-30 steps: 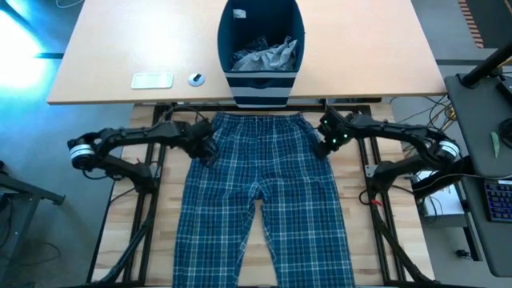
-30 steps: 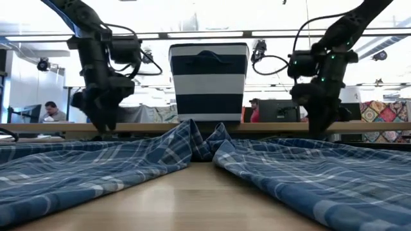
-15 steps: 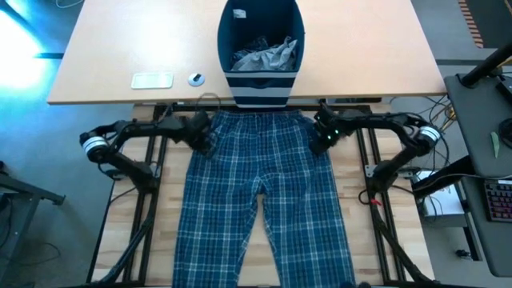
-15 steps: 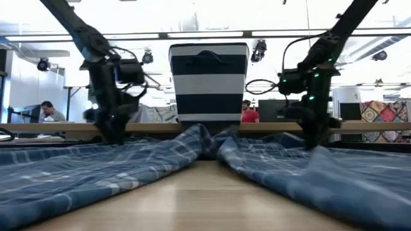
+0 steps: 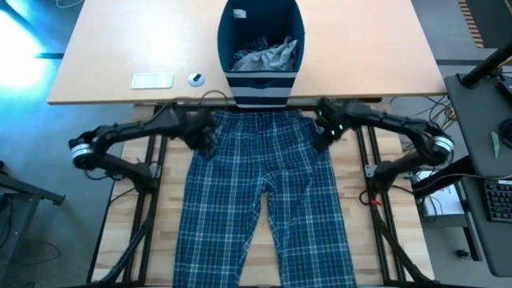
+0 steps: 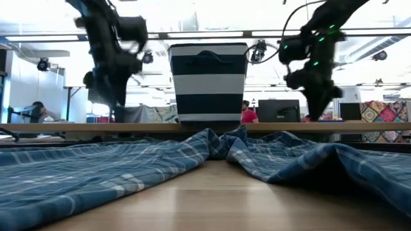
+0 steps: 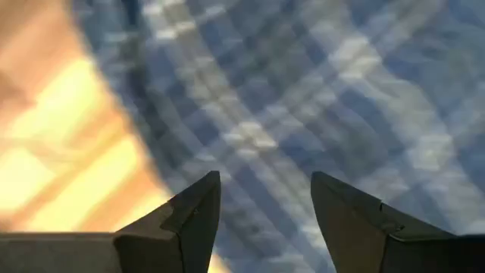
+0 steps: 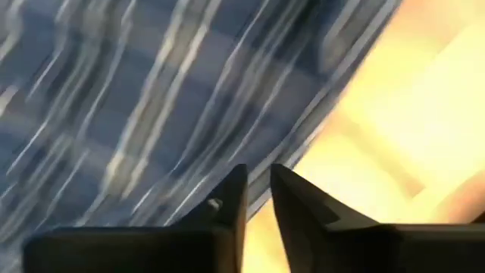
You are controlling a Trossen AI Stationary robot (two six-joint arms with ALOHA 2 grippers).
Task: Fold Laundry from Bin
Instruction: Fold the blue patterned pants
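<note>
— Two trouser legs nearest, then?
— Yes. Blue-and-white plaid trousers [image 5: 264, 200] spread flat on the pale wooden table [image 5: 164, 200], legs toward the near edge, waistband at the far end. Rucked into a low ridge at the middle, seen from table height [image 6: 218, 142].

— And the left gripper [image 5: 206, 142]?
— Over the waistband's left corner, seemingly raised off the cloth in the low view [image 6: 108, 102], though blurred there. Fingers [image 7: 193, 216] well apart, nothing between them. Only plaid below, with a strip of bare wood alongside.

— The right gripper [image 5: 320, 140]?
— Over the waistband's right corner, likewise lifted above the fabric [image 6: 319, 106]. Fingers [image 8: 227, 205] barely parted, just a narrow slit. Nothing gripped. The trousers' edge underneath, bare wood beside it.

— Beyond the waistband?
— Just past it, the bin [image 5: 262, 88]: navy, pale stripes round the lower half, upright at the near edge of a tan desk [image 5: 360, 56]. Centred between both grippers, touching neither.

— Inside?
— A crumpled grey garment [image 5: 264, 54]. Cannot tell what lies under it.

— Elsewhere on that desk?
— Well left of the bin, a pale flat rectangular thing [image 5: 152, 80] and a small round one [image 5: 196, 78] just beside it. Too small to identify.

— Farthest back?
— An office room, with a person [image 6: 249, 114] showing past the bin's right side.
</note>
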